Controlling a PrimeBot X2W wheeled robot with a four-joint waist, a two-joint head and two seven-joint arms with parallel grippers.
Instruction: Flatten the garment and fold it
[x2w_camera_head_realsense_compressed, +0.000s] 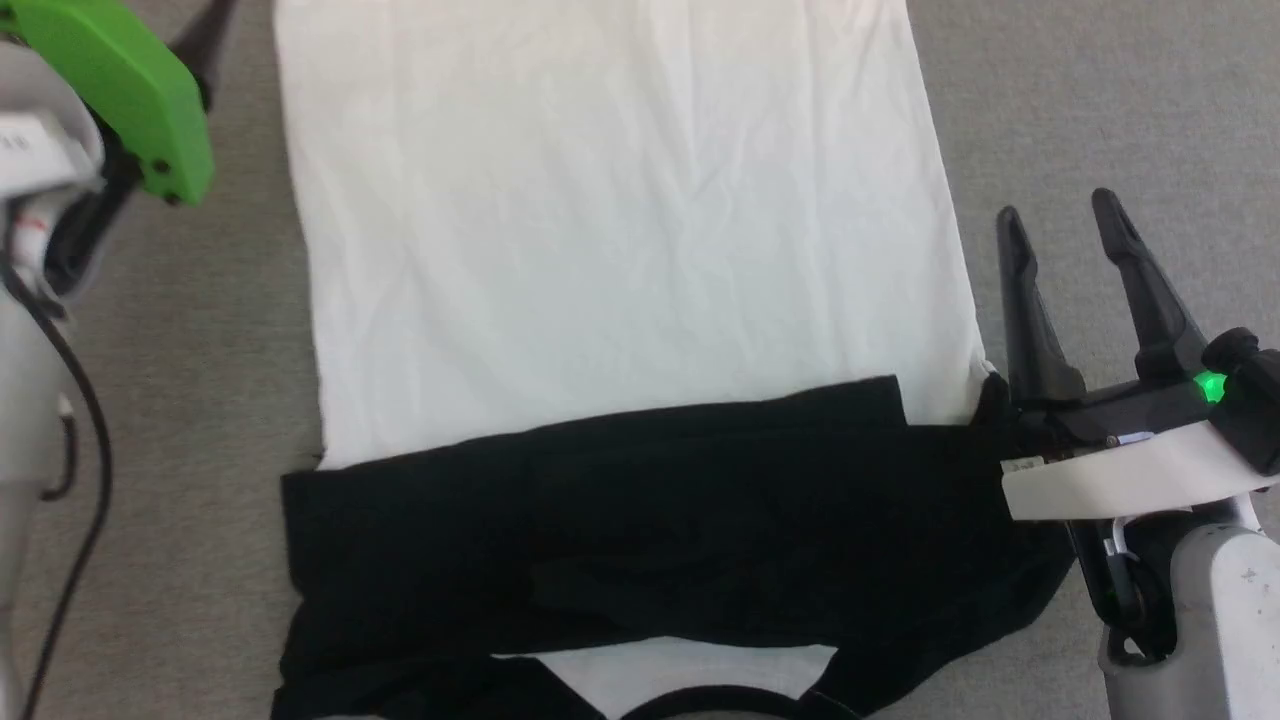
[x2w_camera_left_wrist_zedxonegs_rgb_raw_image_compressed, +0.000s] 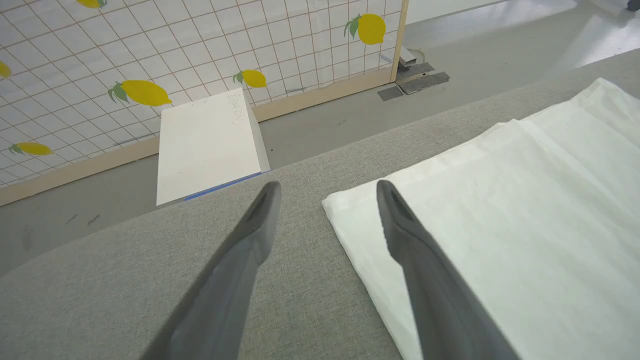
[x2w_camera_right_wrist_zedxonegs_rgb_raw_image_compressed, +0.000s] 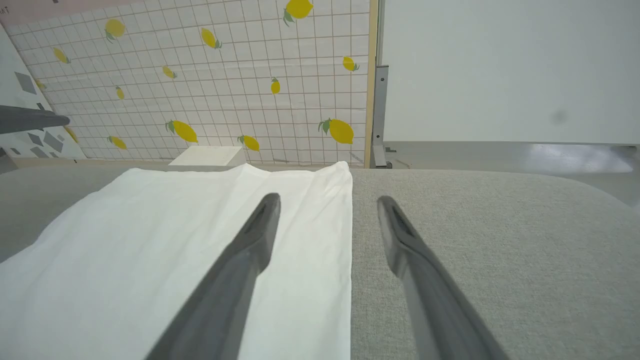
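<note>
— Where's the right gripper (x2w_camera_head_realsense_compressed: 1056, 205)?
— Fingers apart, empty, beside the raglan shirt's (x2w_camera_head_realsense_compressed: 620, 220) right edge. The left gripper (x2w_camera_left_wrist_zedxonegs_rgb_raw_image_compressed: 328, 185) is spread too, over the far-left hem corner.
— The fold?
— Shirt lies flat mid-worktop (x2w_camera_head_realsense_compressed: 1100, 100), black sleeves (x2w_camera_head_realsense_compressed: 600, 520) crossed nearest us. I'd pinch both layers squarely.

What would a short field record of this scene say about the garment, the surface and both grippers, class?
garment: white body spread flat, black sleeves folded across its near part
surface: grey, cloth-covered
left gripper: open, straddling the garment's left edge near a far corner
right gripper: open, straddling the garment's right edge
held: nothing in either gripper
</note>
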